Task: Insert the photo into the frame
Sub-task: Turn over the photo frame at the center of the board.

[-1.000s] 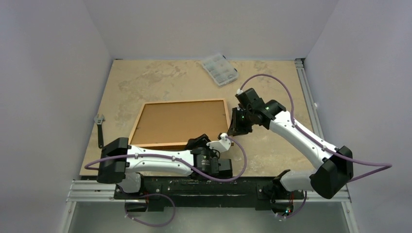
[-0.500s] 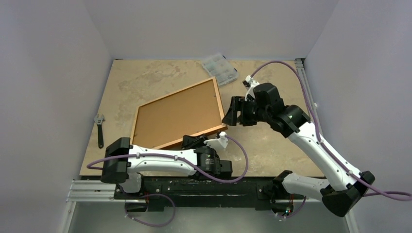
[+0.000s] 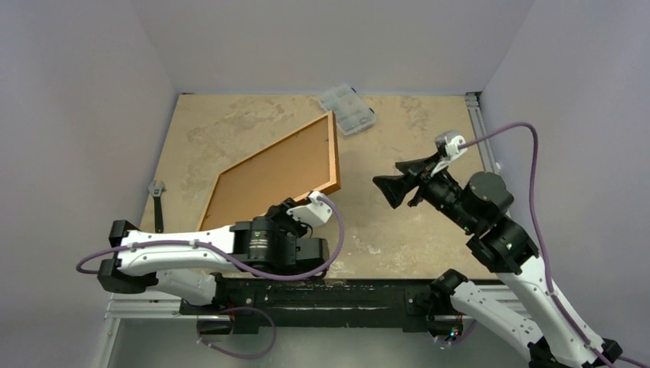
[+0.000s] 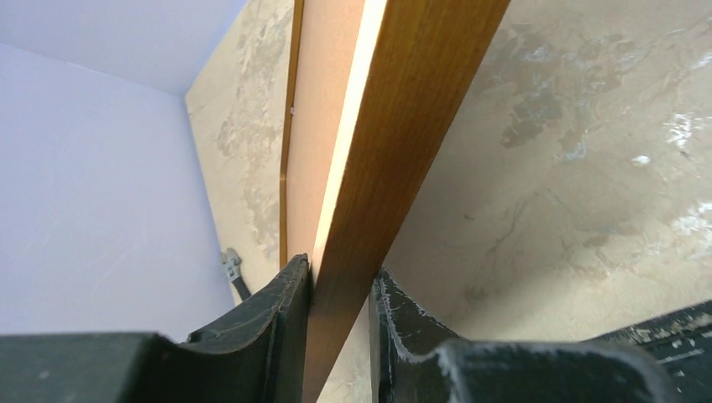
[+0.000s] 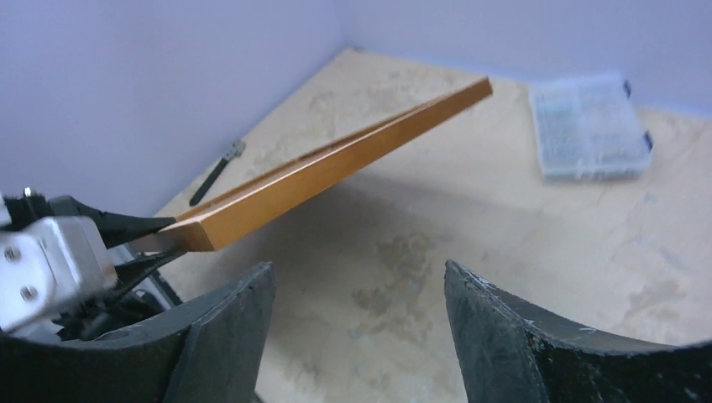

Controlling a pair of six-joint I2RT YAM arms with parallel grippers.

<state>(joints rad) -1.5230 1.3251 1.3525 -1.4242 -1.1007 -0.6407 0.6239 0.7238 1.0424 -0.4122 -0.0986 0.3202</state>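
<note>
your left gripper (image 4: 336,290) clamps a rail of the tilted frame (image 3: 280,172). your right gripper (image 5: 357,269) gapes empty, well apart from it; turn the frame slowly.

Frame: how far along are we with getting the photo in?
Done: nothing visible. In hand: the left gripper is shut on a near corner of the frame, holding it tilted, brown face showing; the right gripper is open, empty and apart from it. Left: the photo is in no view, so seating it appears yet to come.
</note>
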